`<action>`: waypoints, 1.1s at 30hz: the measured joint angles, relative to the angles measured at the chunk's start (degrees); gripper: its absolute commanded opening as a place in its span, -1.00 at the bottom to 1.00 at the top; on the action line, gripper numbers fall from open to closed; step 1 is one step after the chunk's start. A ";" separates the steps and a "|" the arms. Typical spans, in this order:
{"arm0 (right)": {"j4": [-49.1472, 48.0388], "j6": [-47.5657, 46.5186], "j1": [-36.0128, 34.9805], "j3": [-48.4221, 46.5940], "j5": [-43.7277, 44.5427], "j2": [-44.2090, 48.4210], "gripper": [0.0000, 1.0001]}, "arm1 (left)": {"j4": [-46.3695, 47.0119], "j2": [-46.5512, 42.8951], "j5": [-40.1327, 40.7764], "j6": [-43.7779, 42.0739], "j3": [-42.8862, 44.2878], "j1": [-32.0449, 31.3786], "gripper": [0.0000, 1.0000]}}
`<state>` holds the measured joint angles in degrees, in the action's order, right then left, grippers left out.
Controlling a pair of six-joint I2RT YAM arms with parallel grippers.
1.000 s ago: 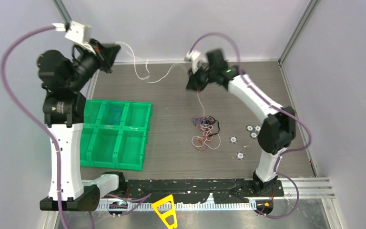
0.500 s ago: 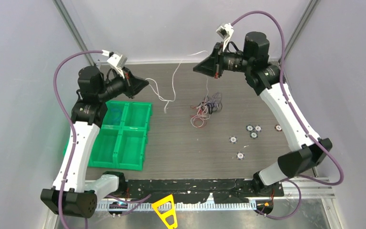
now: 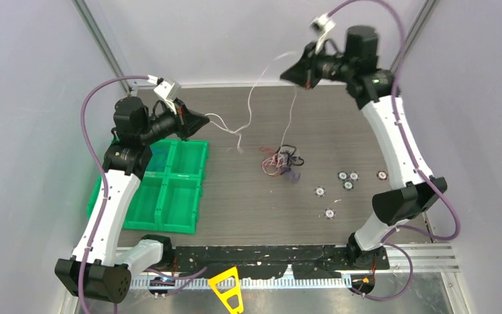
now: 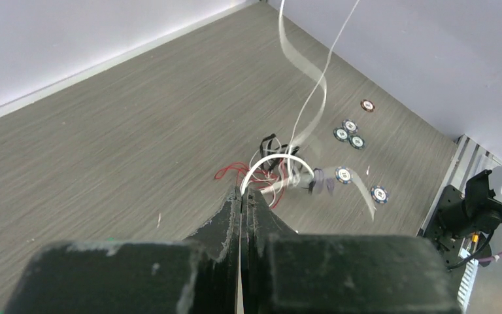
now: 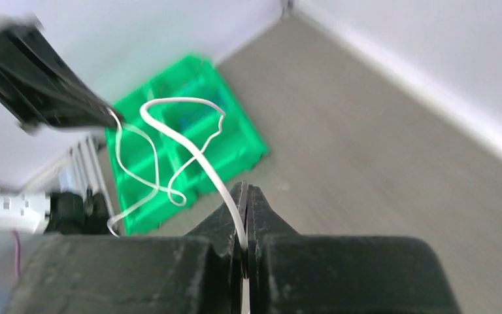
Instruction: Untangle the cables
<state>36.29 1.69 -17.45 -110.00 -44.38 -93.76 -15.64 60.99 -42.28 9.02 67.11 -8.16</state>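
Overhead: left hand and right hand hang above the bench, each clenched on the white cable slung between them. A strand drops from the right hand to the multicoloured tangle at mid-bench.

Left wrist: fingers pinch the white cable, with the tangle beyond, near small discs.

Right wrist: fingers grip the cable, which loops toward the left hand above a green tray.

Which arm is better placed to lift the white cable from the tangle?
Right, likely: the right claw grips the thin white cable high above the multicoloured tangle; the left claw holds it slightly lower.
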 measured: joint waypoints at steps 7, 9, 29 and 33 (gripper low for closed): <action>-17.27 8.74 0.55 3.26 -2.21 13.73 -0.89 | 2.19 -0.04 0.04 0.15 -0.04 -0.39 -1.00; -18.67 6.45 -3.34 12.00 -1.99 19.37 -0.89 | 2.84 -0.11 0.04 -0.07 -0.46 -0.94 -1.00; -23.87 9.73 -5.66 14.82 -1.90 23.12 -0.89 | 2.89 -1.92 -0.59 -3.82 -1.60 -5.49 -1.00; -24.33 9.46 -7.21 23.17 -2.78 21.59 -0.89 | 3.04 -1.53 -0.76 -5.05 -3.96 -9.01 -0.96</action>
<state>11.97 11.16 -24.67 -86.83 -47.16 -72.16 -12.60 59.46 -43.05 3.97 63.16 -17.17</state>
